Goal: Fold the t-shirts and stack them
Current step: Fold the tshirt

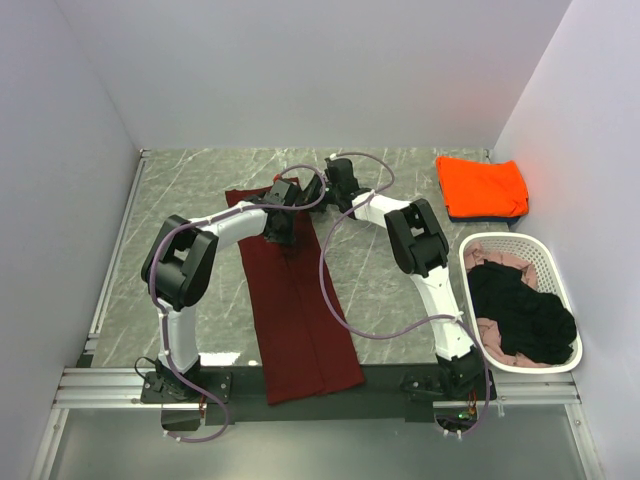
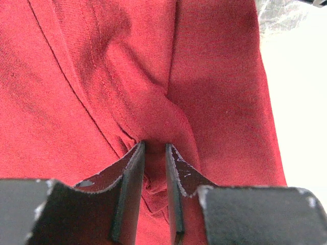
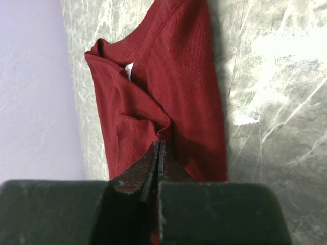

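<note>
A dark maroon t-shirt lies as a long narrow strip from the table's middle back to the front edge. My left gripper is at its far end and shut on a bunched fold of the maroon cloth, which sits between the jaws. My right gripper is just beyond it at the shirt's far right edge. It is also shut on the maroon cloth near the collar, with the jaws pressed together. A folded bright orange t-shirt lies on a dark blue one at the back right.
A white perforated basket at the right holds a black t-shirt and a pale pink one. The marble table top is walled on three sides. A metal rail runs along the front edge.
</note>
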Motion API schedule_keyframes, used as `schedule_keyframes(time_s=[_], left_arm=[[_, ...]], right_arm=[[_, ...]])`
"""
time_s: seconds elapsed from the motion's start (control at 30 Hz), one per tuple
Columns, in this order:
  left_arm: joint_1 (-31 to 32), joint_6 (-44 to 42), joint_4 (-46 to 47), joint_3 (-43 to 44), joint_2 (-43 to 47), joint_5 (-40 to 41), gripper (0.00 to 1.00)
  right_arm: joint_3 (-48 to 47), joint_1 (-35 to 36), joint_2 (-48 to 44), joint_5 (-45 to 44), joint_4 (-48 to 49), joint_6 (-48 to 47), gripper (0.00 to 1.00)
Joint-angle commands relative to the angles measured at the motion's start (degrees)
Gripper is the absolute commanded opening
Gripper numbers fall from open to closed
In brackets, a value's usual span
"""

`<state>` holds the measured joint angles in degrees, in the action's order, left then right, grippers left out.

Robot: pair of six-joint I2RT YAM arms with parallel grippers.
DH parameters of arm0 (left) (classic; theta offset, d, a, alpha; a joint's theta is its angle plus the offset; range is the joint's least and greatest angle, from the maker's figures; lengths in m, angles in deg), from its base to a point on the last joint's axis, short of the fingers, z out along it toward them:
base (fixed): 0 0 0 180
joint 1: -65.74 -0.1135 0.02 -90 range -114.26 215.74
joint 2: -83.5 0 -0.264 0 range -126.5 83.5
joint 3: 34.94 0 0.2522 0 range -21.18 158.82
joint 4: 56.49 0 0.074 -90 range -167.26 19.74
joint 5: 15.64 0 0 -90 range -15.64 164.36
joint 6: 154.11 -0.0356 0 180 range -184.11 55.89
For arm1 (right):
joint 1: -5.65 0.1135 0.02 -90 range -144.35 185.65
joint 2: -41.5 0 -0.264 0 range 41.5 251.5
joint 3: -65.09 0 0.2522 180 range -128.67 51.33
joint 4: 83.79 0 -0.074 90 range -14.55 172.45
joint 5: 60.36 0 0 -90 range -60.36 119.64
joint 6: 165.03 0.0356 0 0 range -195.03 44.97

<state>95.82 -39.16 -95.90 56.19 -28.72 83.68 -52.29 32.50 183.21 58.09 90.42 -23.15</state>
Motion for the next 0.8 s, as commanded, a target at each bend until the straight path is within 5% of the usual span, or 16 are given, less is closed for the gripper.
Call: schedule_keyframes(time_s=[0.0, 0.77], left_arm=[[0.3, 0.3, 0.1, -0.5, -0.5, 0.2, 0.29], [0.3, 0.2, 0.0, -0.9, -0.7, -1.9, 0.29]], right_arm=[[-2.6, 0.0, -0.2, -1.5, -0.1, -2.5, 0.00], [-13.3, -2.8, 3.4, -1.5, -5.9, -10.7, 0.05]])
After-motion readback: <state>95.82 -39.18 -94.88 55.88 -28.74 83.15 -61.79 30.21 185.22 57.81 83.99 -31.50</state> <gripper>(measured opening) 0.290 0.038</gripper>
